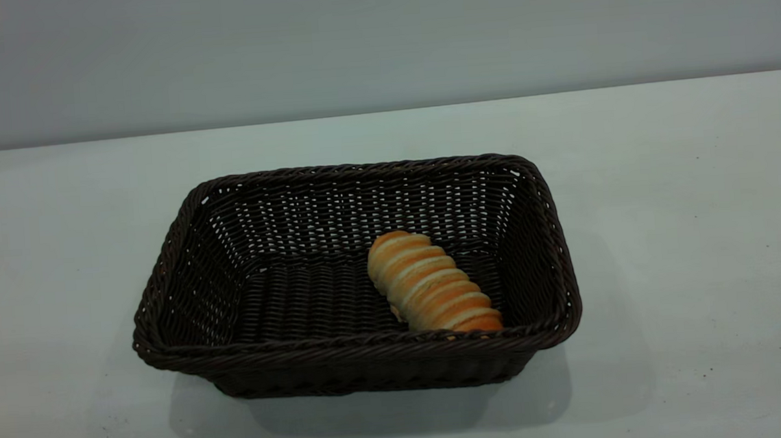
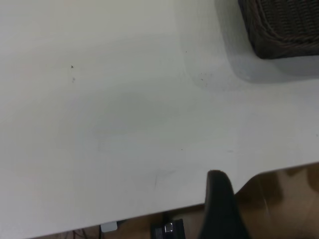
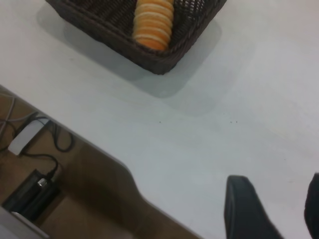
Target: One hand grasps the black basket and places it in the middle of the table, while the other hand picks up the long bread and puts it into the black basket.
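The black basket stands on the white table near its middle. The long bread lies inside it, at the right end of the floor, slanting toward the front rim. Neither gripper shows in the exterior view. My left gripper shows only as a black tip over the table's edge, far from the basket's corner. My right gripper is open and empty above bare table, well away from the basket and the bread.
The table's edge runs close to both grippers, over a brown floor. Below that edge in the right wrist view lie cables and a black box. A plain grey wall stands behind the table.
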You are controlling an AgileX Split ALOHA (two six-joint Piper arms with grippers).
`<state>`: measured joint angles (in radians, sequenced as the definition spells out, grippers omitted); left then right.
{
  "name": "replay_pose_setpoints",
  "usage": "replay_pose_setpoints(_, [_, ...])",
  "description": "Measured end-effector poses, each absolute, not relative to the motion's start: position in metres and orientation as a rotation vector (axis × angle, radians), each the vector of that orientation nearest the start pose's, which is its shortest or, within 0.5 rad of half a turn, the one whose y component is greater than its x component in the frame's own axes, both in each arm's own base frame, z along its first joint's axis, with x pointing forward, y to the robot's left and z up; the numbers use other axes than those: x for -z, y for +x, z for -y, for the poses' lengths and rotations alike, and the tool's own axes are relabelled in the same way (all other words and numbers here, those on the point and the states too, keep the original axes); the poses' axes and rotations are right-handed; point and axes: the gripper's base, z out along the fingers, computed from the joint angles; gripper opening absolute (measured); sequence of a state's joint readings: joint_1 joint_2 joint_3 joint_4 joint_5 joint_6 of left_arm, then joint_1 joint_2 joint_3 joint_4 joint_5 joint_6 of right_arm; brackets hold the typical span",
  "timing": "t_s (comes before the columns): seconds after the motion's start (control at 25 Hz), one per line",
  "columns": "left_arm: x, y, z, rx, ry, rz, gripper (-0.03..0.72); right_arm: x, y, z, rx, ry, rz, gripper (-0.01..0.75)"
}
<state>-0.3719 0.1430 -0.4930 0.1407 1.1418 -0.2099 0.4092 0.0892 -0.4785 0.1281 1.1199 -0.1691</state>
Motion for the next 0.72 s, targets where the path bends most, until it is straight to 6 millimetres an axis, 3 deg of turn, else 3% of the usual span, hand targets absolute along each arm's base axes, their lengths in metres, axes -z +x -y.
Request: replay_pose_setpoints(0.72, [-0.2694,0.0153,-0.0067,0.124,0.161,-2.257,0.548,-0.2670,0.0023,-0.0129,-0.296,-0.634,-2.131,0.278])
